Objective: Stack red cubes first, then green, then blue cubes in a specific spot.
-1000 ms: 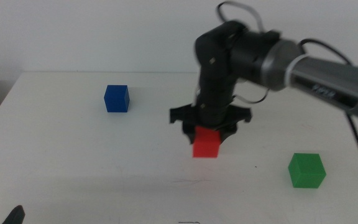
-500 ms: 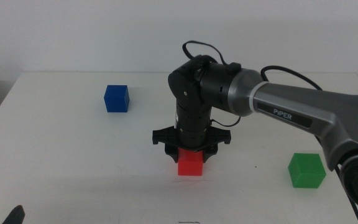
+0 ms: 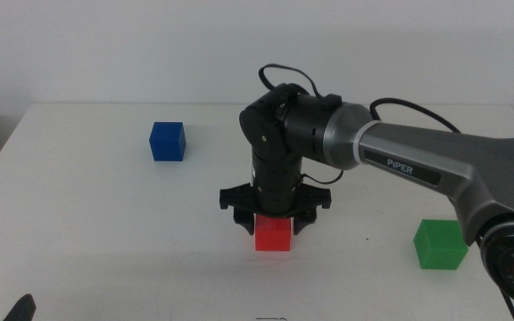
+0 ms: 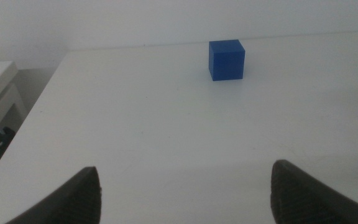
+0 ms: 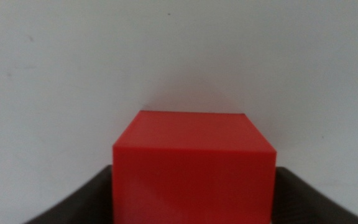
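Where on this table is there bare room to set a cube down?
Bare white table lies left of the red cube, in front of the blue cube; also between red and the green cube. Crowded only around the right gripper letting go of red. The left gripper waits open at the near-left edge.

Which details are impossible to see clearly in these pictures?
- Small red cube: whether it touches the white table; right gripper covers its top, middle view.
- Same cube: underside cut off, right wrist view.
- Small green cube: absent from both wrist views.
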Action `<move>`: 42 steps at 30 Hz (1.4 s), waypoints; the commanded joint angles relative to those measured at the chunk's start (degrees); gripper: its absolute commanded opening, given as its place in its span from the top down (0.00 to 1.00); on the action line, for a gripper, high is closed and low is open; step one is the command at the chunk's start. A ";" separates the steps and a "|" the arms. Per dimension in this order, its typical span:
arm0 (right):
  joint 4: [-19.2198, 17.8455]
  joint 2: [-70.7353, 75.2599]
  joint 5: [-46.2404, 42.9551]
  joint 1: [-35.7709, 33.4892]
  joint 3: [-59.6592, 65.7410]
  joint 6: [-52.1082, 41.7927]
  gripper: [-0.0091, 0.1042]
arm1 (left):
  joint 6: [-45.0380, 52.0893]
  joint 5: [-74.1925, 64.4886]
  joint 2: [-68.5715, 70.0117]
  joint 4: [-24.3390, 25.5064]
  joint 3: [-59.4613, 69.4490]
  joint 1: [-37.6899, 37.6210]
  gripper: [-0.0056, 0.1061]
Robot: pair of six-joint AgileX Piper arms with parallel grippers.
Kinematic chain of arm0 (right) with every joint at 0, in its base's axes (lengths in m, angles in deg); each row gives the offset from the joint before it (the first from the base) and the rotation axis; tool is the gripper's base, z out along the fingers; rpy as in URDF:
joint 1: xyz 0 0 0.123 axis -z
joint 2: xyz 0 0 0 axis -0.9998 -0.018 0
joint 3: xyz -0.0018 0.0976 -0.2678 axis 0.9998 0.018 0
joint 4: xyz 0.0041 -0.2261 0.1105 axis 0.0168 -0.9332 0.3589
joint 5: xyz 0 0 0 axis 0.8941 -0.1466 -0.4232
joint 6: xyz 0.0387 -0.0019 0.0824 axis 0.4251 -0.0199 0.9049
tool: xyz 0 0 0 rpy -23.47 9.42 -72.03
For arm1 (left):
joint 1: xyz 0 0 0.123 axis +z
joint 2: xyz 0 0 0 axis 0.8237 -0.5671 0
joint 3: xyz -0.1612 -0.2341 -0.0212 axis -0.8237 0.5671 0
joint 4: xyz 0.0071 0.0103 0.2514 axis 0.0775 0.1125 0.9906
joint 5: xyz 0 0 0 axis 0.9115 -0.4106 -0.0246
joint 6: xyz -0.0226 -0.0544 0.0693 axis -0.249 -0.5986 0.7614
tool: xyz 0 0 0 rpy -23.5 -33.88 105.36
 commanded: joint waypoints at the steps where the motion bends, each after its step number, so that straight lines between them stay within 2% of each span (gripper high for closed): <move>1: -1.52 3.40 -0.08 0.01 -1.39 0.18 0.31 | -0.20 4.32 1.20 -0.46 -0.21 0.01 0.11; 5: -1.76 5.87 -0.25 0.01 -1.39 0.18 0.16 | -0.20 4.32 1.20 -0.46 -0.21 0.01 0.11; 8: -3.23 10.45 0.43 0.01 -1.39 -0.19 0.13 | -0.20 4.32 1.20 -0.46 -0.21 0.01 0.11; 11: -4.78 15.20 3.32 0.33 -1.39 -1.80 0.13 | -0.20 4.32 1.20 -0.46 -0.21 0.01 0.11; 15: -4.78 20.92 7.26 4.05 0.85 -6.27 0.13 | -0.20 4.32 1.20 -0.46 -0.21 0.01 0.11; 22: -5.13 32.76 6.74 12.41 13.49 -12.24 0.13 | -0.20 4.32 1.20 -0.46 -0.21 0.01 0.11; 30: -4.83 39.69 6.21 22.95 22.33 -17.49 0.13 | -0.20 4.32 1.20 -0.46 -0.21 0.01 0.11; 42: -2.42 39.90 5.78 24.17 22.72 -18.61 0.13 | -0.20 4.32 1.20 -0.46 -0.21 0.01 0.11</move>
